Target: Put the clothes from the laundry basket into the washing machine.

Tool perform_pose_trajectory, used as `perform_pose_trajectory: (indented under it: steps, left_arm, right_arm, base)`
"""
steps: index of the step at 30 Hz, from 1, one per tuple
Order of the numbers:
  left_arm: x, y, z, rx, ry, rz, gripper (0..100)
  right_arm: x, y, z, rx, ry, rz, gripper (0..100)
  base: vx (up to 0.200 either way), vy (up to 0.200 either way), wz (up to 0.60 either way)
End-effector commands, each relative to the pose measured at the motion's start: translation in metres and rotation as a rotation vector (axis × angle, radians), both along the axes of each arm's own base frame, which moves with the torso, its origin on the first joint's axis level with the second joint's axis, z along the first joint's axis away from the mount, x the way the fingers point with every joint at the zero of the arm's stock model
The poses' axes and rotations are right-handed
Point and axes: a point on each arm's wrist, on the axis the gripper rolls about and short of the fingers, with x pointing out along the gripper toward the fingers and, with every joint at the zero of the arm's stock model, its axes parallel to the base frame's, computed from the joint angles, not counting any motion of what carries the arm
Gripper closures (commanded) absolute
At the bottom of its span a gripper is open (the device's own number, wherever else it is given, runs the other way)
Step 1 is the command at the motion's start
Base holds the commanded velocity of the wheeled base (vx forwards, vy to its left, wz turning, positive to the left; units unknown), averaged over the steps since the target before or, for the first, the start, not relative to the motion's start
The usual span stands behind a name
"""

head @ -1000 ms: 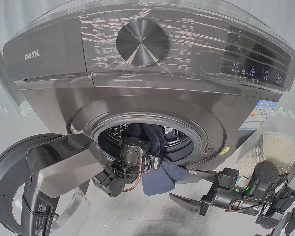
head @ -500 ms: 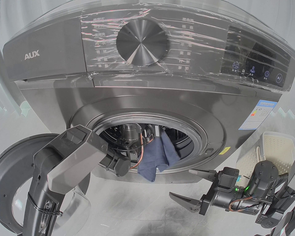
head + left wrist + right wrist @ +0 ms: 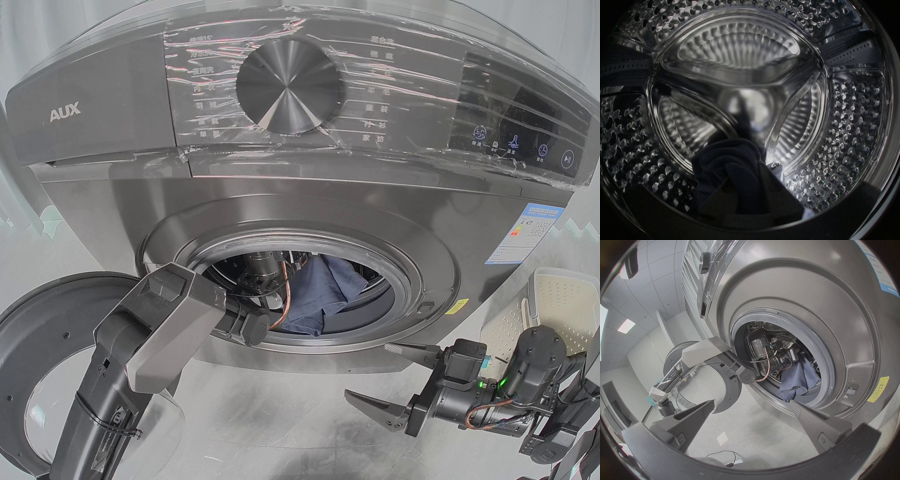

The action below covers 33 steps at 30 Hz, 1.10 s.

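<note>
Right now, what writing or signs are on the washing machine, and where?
White brand lettering: on the washing machine, on its drawer panel; clear, just the maker's name.
Programme words: around the dial, under crinkled film, too blurred to read.
Button symbols: on the touch panel, captions too small.
Blue-and-white sticker: too small.
Yellow sticker: too small.

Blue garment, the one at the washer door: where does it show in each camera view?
Head view: blue garment draped in the washing machine door opening.
Left wrist view: the garment bunched dark inside the perforated drum.
Right wrist view: the garment hanging in the door opening.
Shared landmark: that drum.
</note>
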Motion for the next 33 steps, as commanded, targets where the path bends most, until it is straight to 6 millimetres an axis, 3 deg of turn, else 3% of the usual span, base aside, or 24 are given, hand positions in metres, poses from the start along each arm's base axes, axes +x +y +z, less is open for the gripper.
perform_pose_trajectory:
  steps: [1,3,6,10,22,23,30,33]
  left_arm:
    - [-0.009,-0.001,-0.005,0.025,0.049,-0.011,0]
    - [-0.02,-0.001,-0.001,0.042,0.081,-0.026,0]
    - [-0.047,-0.007,-0.008,0.088,0.191,-0.093,0]
    - [-0.066,-0.014,-0.02,0.129,0.251,-0.164,0]
    - [-0.074,-0.011,-0.048,0.212,0.326,-0.18,0]
    - [-0.073,-0.01,-0.049,0.216,0.328,-0.176,100]
    - [-0.068,-0.013,-0.042,0.198,0.295,-0.177,100]
    - [-0.057,-0.015,-0.038,0.165,0.253,-0.162,100]
  right_arm:
    - [0.0,0.0,0.0,-0.001,0.001,-0.001,0]
    - [0.0,0.0,0.0,-0.001,0.001,0.002,0]
    - [0.0,0.001,-0.001,-0.003,0.003,0.002,0]
    - [-0.001,0.001,-0.001,-0.003,0.003,0.006,0]
    - [0.0,0.001,-0.001,-0.004,0.004,0.006,0]
    - [0.0,0.001,-0.002,-0.005,0.005,0.006,0]
    - [0.0,0.002,-0.002,-0.006,0.006,0.006,0]
    - [0.0,0.002,-0.002,-0.006,0.006,0.006,0]
  base:
    - [0.0,0.0,0.0]
    - [0.0,0.0,0.0]
    - [0.0,0.0,0.0]
    - [0.0,0.0,0.0]
    - [0.0,0.0,0.0]
    - [0.0,0.0,0.0]
    - [0.0,0.0,0.0]
    - [0.0,0.0,0.0]
